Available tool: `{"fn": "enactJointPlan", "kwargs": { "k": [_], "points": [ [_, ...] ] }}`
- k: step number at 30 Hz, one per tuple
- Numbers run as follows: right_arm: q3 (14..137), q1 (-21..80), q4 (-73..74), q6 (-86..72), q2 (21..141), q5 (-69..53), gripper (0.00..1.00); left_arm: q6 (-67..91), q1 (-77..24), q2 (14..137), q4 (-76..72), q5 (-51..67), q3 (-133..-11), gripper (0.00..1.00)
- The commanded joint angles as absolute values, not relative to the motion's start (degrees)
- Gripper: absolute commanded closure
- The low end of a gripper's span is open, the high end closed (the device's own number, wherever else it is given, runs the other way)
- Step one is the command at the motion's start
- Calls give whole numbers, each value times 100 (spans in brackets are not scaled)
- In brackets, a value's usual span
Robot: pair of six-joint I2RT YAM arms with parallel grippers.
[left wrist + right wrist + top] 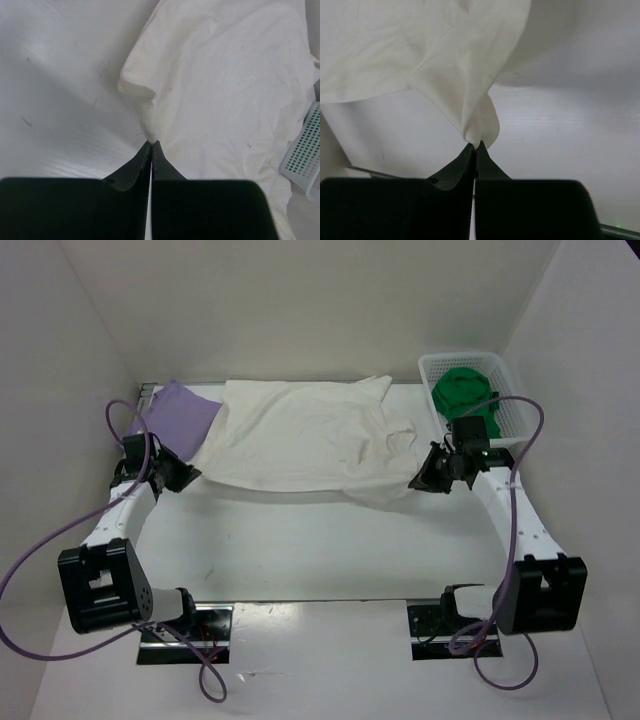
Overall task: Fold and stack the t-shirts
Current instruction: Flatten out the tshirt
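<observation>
Top external view gives me the white table (320, 550) first, with both arms reaching out from the near edge. The cream white t-shirt (300, 440) is the biggest thing on it, spread wide across the far half of the table with wrinkles running through it and its near edge drawn into a line between the two claws. At the far right corner stands the white mesh basket (437, 368), just beside the cream shirt's right end. The bright green t-shirt (465, 392) sits bunched up inside it. At the far left lies the lavender purple t-shirt (178, 415), flat on the table, its right edge touching the cream shirt's left edge. The left gripper (190, 476) is at the cream shirt's near left corner, and on the left wrist camera I see its fingers pressed together with a pinch of cream cloth caught at the tips, the cloth puckering away from them over the tabletop. The right gripper (420, 480) is at the near right corner of the same shirt. On the right wrist camera its fingers are likewise closed tight on a fold of cream cloth, which rises in a peak from the tips and hangs clear of the table there.
</observation>
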State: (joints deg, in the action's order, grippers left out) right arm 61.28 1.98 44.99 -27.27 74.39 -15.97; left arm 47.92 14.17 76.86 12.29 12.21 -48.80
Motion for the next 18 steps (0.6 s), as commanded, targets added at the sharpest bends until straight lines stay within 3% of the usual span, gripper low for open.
{"fn": "enactJointPlan", "kwargs": {
  "k": [1,6,11,18],
  "points": [
    [5505,149,4975,-3155,6918,-2231,100,4588,1468,7305,1537,1125,-4685,98],
    [4740,544,5809,-3427,6347,-2320,100,4509,1521,6970,2372,1063,-4605,98],
    [4799,677,6581,-3604,5898,-2434,100,4254,1521,6960,2987,941,-4667,98],
    [4237,677,7163,-4305,4897,-2909,100,4148,1521,7268,2875,1169,-4641,98]
  ]
}}
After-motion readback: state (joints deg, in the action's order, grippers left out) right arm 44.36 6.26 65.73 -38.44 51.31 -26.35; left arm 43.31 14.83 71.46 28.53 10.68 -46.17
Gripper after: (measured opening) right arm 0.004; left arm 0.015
